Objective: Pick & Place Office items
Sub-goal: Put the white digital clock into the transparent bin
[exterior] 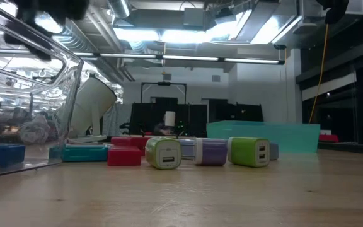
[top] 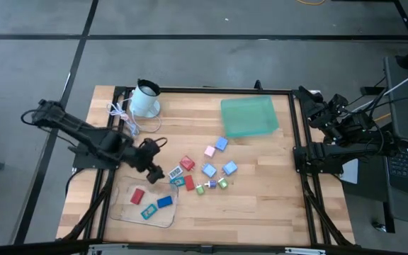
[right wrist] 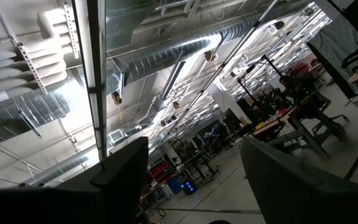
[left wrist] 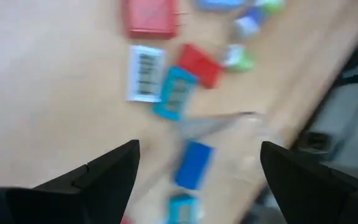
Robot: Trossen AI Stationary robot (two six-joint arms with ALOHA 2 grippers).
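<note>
The office items are small blocky pieces scattered mid-table: red [top: 188,163], a white barcoded one [top: 175,173], light blue [top: 209,170], pink [top: 209,151], green [top: 223,183]. A red [top: 137,195], a teal [top: 149,211] and a blue piece [top: 165,202] lie in a clear tray [top: 122,212]. My left gripper [top: 156,170] hovers open over the tray's far right corner, pointing down at the white and teal pieces [left wrist: 174,92], with nothing between its fingers [left wrist: 197,149]. My right gripper [top: 329,112] is parked at the table's right edge, open [right wrist: 194,146], pointing up at the ceiling.
A teal bin [top: 248,115] stands at the far right of the wood. A white mug [top: 146,98] and a white coiled cord [top: 122,113] are at the far left. A black frame [top: 299,152] borders the table. Bare wood lies near the front edge [top: 246,212].
</note>
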